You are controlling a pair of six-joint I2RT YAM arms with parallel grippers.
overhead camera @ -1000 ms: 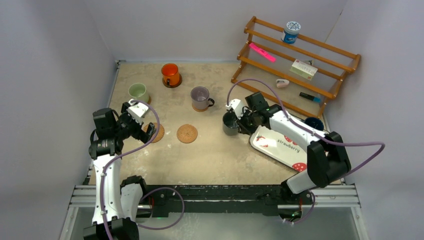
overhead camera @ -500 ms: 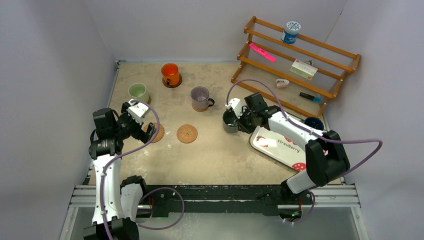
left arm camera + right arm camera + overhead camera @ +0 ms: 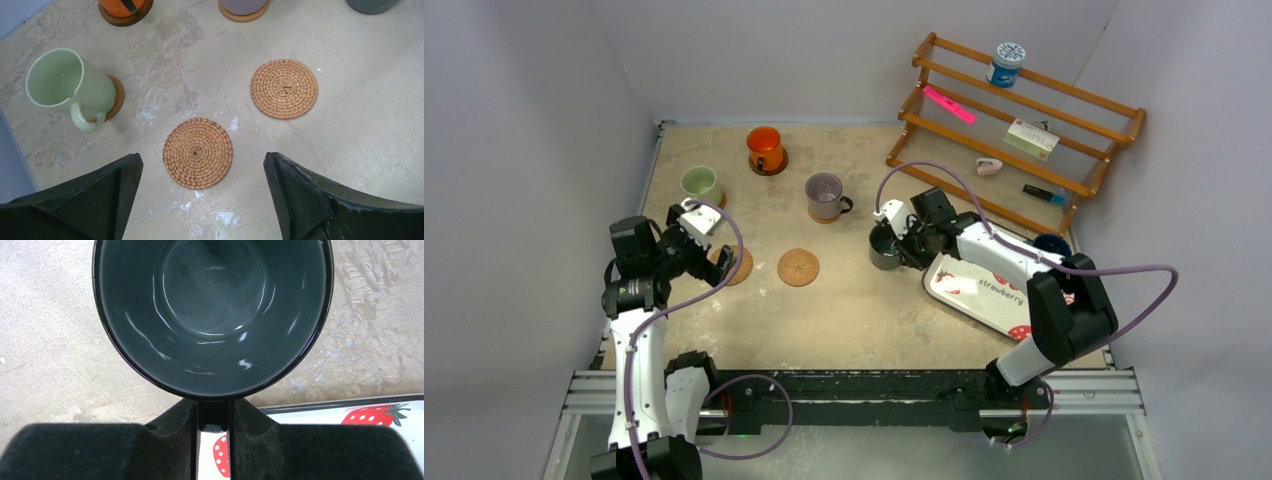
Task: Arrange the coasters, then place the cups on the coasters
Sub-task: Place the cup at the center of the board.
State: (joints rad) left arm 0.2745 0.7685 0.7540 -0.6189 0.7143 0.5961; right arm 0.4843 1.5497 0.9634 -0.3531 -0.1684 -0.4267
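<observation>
On the left side of the table, my left gripper hangs over a bare woven coaster, fingers spread wide with nothing between them. A second bare woven coaster lies just to its right, not touching it.

Further back, three mugs are already on coasters. The pale green mug is upright on a light coaster, handle toward the camera. The orange mug is on the darker rimmed coaster. The purple-grey mug is on another light one, but only the front edge of that disc shows.

Over on the right, my right gripper has its fingers pressed against both sides of the handle of the dark grey-teal mug, so it's pinching that handle. The mug is upright and empty, over bare tabletop just off the corner of the strawberry tray, well apart from the two free coasters. I honestly can't tell if its base is touching the table.

The dark blue mug sits at the far right, on the back right corner of the tray.
</observation>
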